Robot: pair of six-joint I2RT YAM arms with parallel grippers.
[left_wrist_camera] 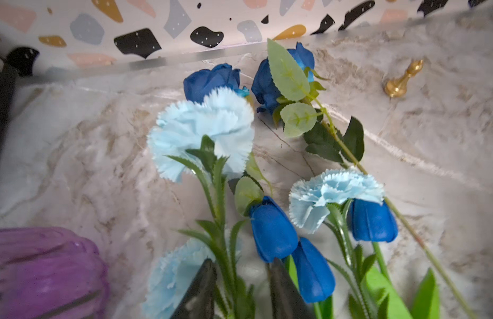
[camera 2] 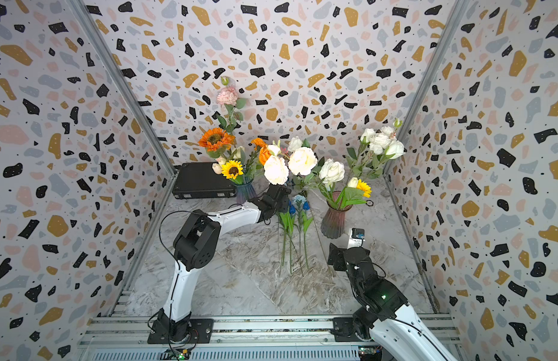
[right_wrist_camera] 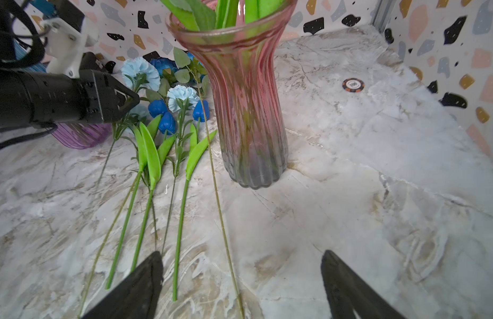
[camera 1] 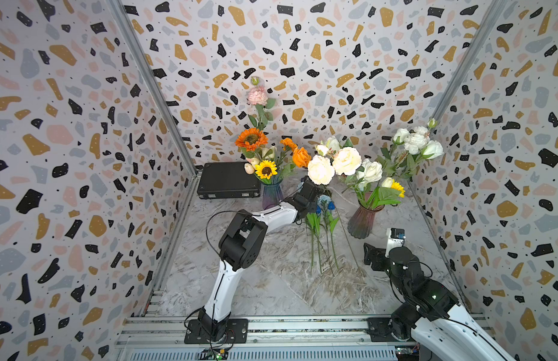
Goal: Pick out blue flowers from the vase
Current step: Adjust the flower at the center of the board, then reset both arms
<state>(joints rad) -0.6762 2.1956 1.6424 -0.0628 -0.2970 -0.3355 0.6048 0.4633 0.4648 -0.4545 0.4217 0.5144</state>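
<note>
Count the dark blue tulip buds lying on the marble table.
3. All lie on the table among the loose flowers: two tulip buds side by side, and a third next to a pale blue carnation. Others may hide under the blooms.

Pink ribbed glass vase [right_wrist_camera: 248, 110]: rim cropped. Near it, left gripper [right_wrist_camera: 134, 100] hides much of purple ribbed glass vase [right_wrist_camera: 79, 136].
</note>
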